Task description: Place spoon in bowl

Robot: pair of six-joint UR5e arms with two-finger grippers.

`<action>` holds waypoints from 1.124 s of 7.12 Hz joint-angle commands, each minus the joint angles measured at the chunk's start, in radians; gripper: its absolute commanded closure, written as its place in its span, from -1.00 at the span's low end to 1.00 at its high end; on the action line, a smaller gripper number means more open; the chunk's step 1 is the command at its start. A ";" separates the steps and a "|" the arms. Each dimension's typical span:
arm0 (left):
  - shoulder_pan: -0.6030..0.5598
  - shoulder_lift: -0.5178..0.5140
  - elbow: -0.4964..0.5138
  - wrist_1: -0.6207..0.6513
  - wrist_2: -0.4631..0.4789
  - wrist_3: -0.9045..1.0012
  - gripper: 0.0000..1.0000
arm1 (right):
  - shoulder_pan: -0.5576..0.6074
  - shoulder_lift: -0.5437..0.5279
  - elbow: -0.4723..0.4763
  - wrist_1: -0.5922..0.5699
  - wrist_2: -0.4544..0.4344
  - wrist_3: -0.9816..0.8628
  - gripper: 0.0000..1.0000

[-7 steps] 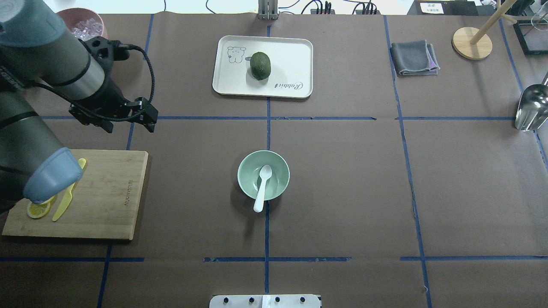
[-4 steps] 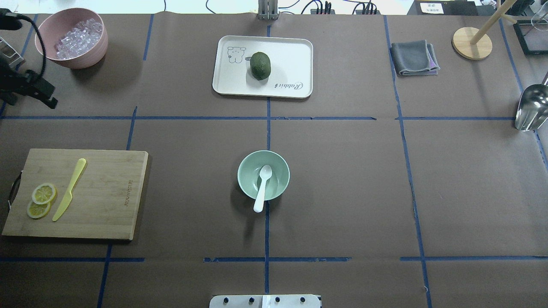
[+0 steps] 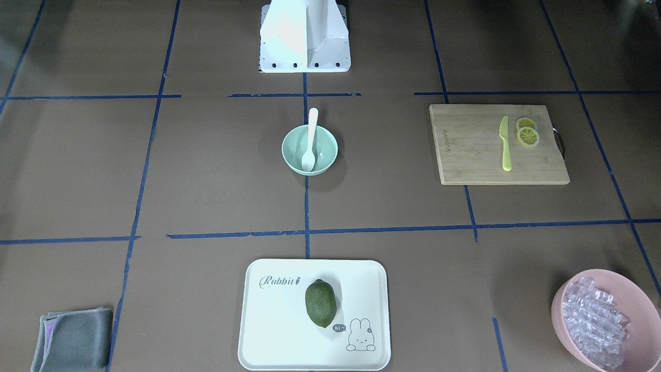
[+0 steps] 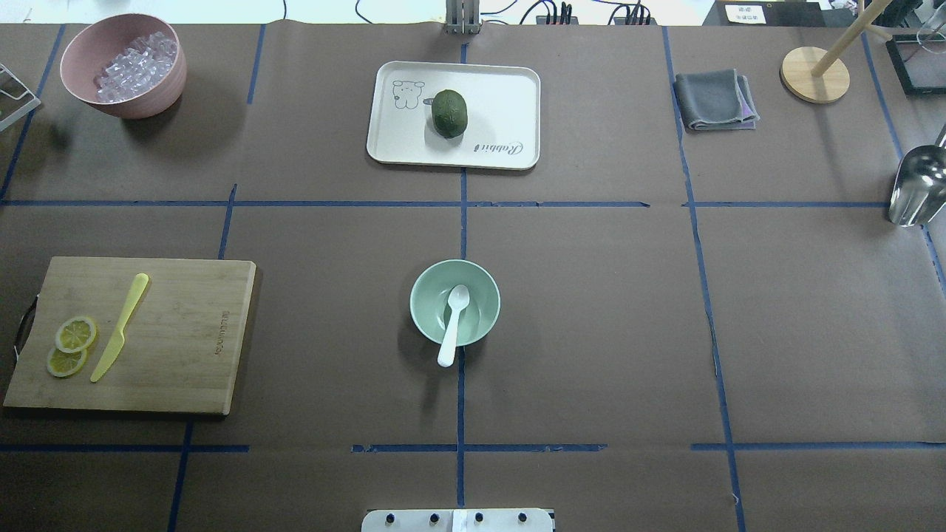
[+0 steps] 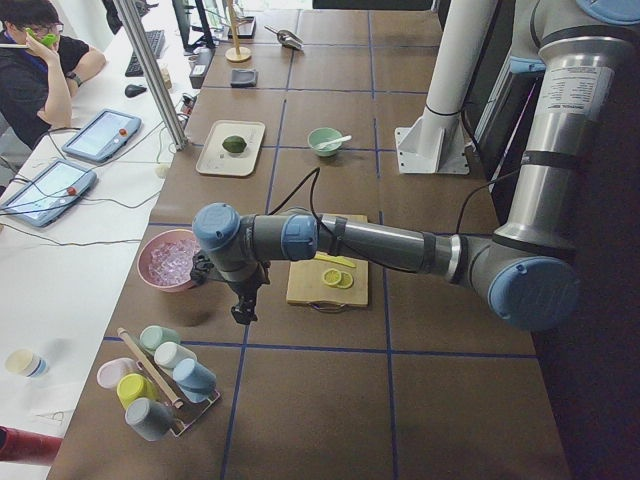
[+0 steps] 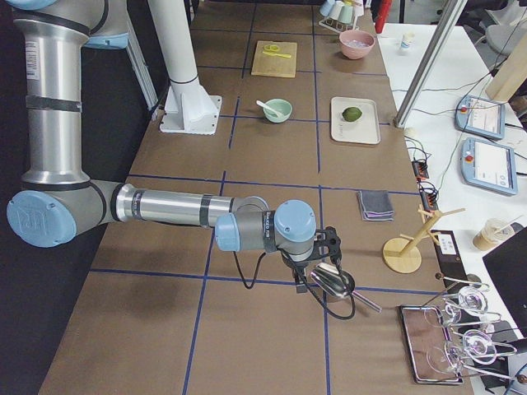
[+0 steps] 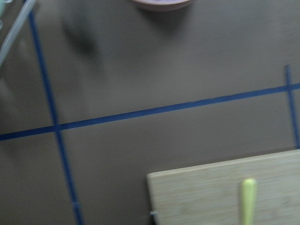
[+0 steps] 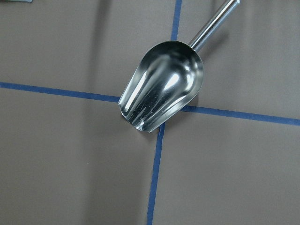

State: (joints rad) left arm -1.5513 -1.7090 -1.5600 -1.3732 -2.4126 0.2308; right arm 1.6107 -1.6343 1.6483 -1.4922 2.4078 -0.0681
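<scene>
The white spoon lies in the pale mint-green bowl at the table's middle, scoop inside and handle resting over the near rim. Both show in the front-facing view too, the spoon in the bowl. No gripper is near them. My left gripper shows only in the exterior left view, hanging past the cutting board at the table's left end; it is open. My right gripper shows only in the exterior right view, over the metal scoop; it is open.
A pink bowl of clear cubes stands back left. A cutting board holds a yellow knife and lemon slices. A white tray holds an avocado. A grey cloth and metal scoop lie right.
My left arm has pulled back to the left and left the overhead view. The spoon and the bowl have not moved.
</scene>
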 commanded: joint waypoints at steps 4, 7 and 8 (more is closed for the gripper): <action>-0.052 0.152 0.086 -0.250 0.004 -0.016 -1.00 | 0.000 -0.015 -0.002 -0.062 -0.004 0.001 -1.00; -0.047 0.086 0.052 -0.142 0.063 -0.027 -1.00 | 0.000 -0.015 -0.008 -0.060 -0.004 -0.009 -1.00; -0.046 0.082 0.035 -0.114 0.064 -0.016 -1.00 | 0.000 -0.015 -0.008 -0.060 -0.004 -0.007 -1.00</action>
State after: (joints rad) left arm -1.5984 -1.6097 -1.5069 -1.5350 -2.3539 0.2059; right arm 1.6107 -1.6490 1.6416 -1.5525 2.4038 -0.0744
